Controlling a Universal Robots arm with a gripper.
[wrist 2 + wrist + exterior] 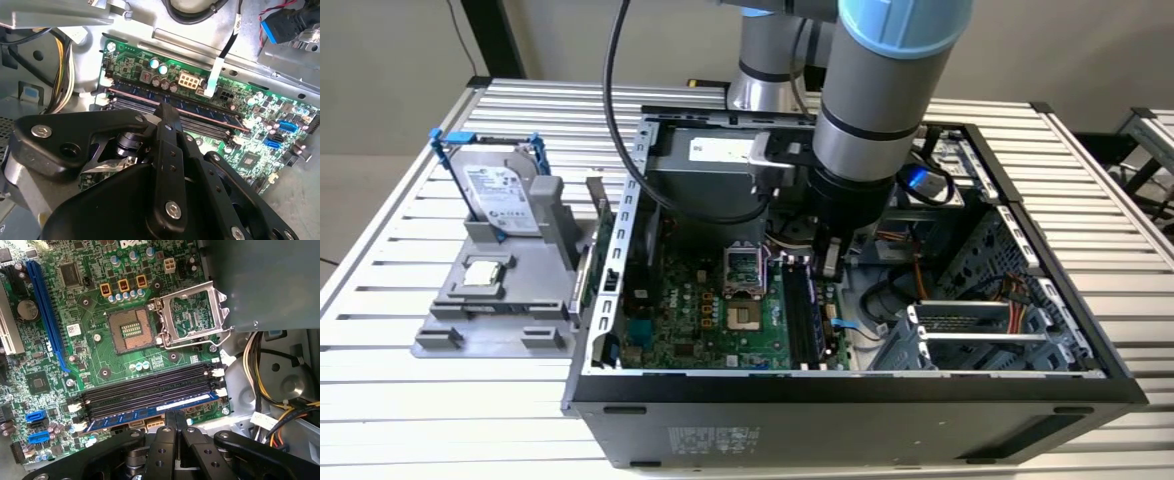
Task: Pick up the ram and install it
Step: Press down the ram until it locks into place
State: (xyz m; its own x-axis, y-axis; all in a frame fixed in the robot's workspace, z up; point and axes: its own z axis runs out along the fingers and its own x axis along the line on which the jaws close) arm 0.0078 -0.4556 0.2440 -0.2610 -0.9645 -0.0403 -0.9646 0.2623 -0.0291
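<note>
Pale beige wall (400,70) behind a ribbed aluminium table (440,400), second slatted table (1154,135) alongside, even lighting.

A robotics laboratory or assembly test cell. An open desktop computer case (854,330) lies on a counter (400,400) of ribbed aluminium profiles, its green motherboard (707,310) exposed. An industrial robot arm (881,90) reaches into the case. Beside it, a grey fixture (494,310) presents a hard drive (500,195) and a processor chip (483,272) for handling. Plain walls stand behind.
</note>
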